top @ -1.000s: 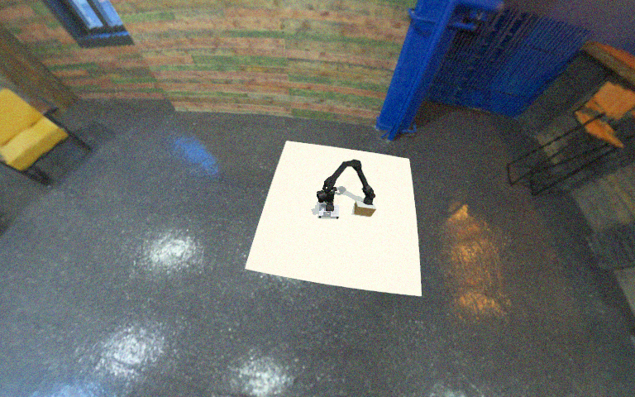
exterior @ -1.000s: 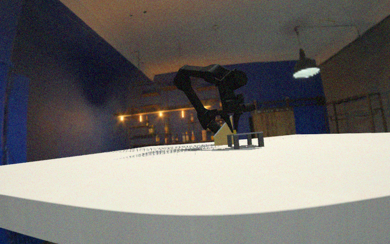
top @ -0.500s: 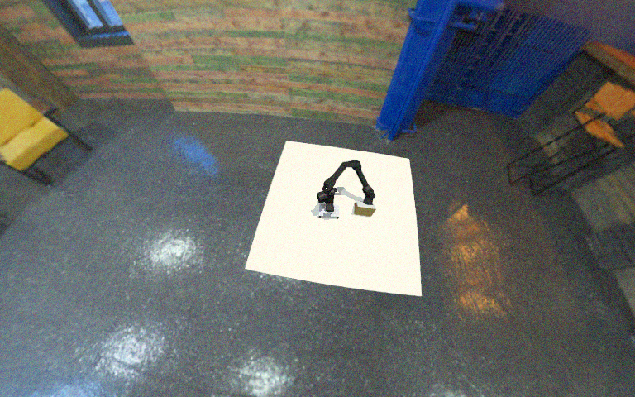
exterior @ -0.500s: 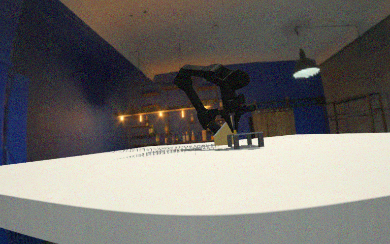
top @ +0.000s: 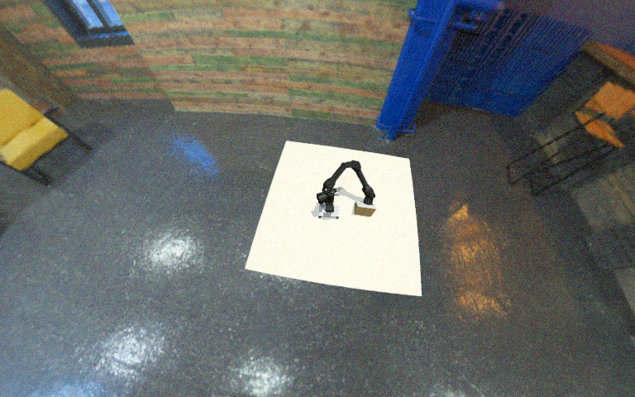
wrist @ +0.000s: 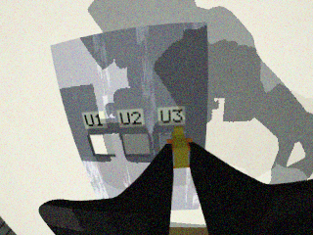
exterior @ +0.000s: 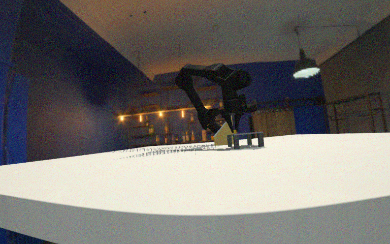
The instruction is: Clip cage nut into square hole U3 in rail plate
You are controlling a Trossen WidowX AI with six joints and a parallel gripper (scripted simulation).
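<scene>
1. Looking down in the top view: see the black arm [top: 359,174] [exterior: 185,82] bent over the pale table [top: 336,257] [exterior: 172,184] [wrist: 24,147], with the gripper [top: 329,207] [exterior: 234,131] [wrist: 179,148] over the rail plate [top: 335,214] [exterior: 247,133] [wrist: 68,64]. Note a tan block [top: 364,209] [exterior: 221,138] near the plate, apart from it. Cannot make out the nut from up here; too small, under the dark wrist.

2. Moving to the exterior view: find the gripper pointing down, with a speck of yellow cage nut [exterior: 234,131] [wrist: 180,157] at its tips, right by the plate's top surface. Cannot tell touching from a slight gap. Count short dark legs under the plate, raising it off the table. Spot the block's sloped top behind the plate's end.

3. Checking the wrist view: confirm the nut pinched between both fingertips, with bits of orange at its sides. Read U1, U2 and U3 on the labels. Place the nut just below the U3 label [wrist: 171,116], overlapping the U3 hole [wrist: 165,140] and partly hiding it. Cannot judge wing depth. Log dark shadows across the plate.
</scene>
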